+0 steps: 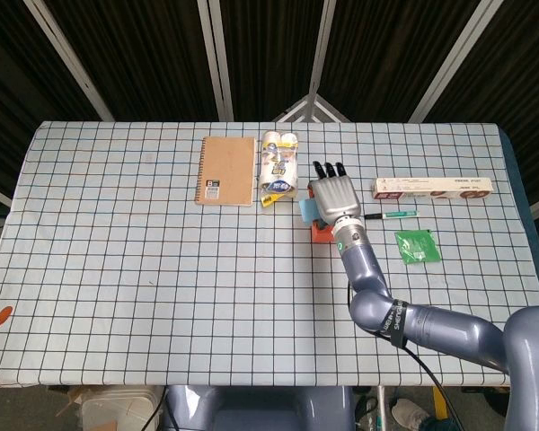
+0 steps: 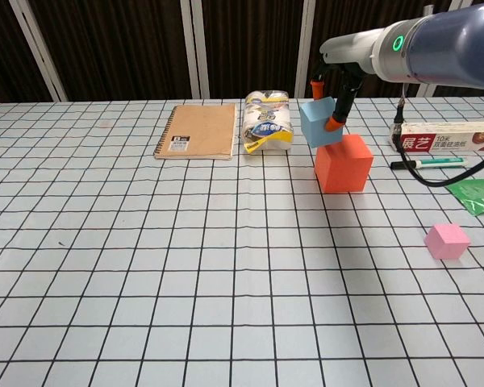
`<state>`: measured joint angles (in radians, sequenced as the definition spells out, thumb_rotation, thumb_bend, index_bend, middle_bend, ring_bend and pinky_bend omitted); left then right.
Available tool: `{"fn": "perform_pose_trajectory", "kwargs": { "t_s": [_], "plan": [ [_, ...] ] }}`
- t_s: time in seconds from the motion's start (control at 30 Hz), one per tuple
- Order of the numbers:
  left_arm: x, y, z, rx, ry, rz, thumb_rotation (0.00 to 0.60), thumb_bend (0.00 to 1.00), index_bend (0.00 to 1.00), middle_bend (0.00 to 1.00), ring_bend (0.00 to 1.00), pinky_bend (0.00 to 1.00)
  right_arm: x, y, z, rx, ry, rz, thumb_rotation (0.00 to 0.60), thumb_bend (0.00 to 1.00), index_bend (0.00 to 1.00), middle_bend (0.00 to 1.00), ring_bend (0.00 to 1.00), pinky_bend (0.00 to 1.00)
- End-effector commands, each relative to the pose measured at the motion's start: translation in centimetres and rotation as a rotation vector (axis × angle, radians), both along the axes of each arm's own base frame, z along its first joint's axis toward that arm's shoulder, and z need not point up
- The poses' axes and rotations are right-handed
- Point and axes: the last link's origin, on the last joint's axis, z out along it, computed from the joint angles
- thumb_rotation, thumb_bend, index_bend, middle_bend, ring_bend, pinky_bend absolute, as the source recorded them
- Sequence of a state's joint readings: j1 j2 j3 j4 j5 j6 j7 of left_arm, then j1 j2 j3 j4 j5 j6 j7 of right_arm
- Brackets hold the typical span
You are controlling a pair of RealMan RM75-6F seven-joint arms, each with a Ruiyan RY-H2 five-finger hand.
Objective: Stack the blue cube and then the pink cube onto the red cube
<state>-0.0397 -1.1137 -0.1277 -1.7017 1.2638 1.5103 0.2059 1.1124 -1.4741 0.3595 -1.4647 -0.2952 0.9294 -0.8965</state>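
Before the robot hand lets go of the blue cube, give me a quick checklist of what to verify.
1. Right robot hand holds the blue cube: ok.
2. Blue cube centred over the red cube: not ok, it overhangs the left edge.
3. Blue cube level: not ok, tilted.
4. Blue cube resting on the red top: cannot tell.
5. Pink cube free for the next pick: ok.
6. Left robot hand out of the way: ok, only a fingertip shows at the left edge of the head view.

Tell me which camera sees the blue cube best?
The chest view. There the blue cube shows its whole front face, held tilted by the right hand over the red cube. In the head view the hand covers part of it, so only a broad blue patch shows.
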Motion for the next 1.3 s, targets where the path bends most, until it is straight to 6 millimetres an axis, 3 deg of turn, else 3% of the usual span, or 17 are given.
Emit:
{"fn": "perform_pose_trajectory", "kwargs": {
  "t_s": [0.03,0.4,1.3],
  "plan": [
    [0.0,0.0,-0.1,-0.003,0.001,0.000,0.600,0.13,0.08,0.00,0.00,0.00,-0.2,0.0,0.1,0.000,0.004,-0.009,0.600,0.29,0.46,0.00,0.00,0.00],
    [0.2,0.0,-0.2,-0.009,0.003,-0.004,0.600,0.13,0.08,0.00,0.00,0.00,-1.6,0.3,1.0,-0.001,0.017,-0.056,0.600,0.29,0.46,0.00,0.00,0.00],
    [0.2,0.1,-0.4,-0.009,0.010,0.001,0.600,0.13,0.08,0.00,0.00,0.00,-2.7,-0.2,1.1,0.002,0.018,-0.078,0.600,0.29,0.46,0.00,0.00,0.00]
  ]
}}
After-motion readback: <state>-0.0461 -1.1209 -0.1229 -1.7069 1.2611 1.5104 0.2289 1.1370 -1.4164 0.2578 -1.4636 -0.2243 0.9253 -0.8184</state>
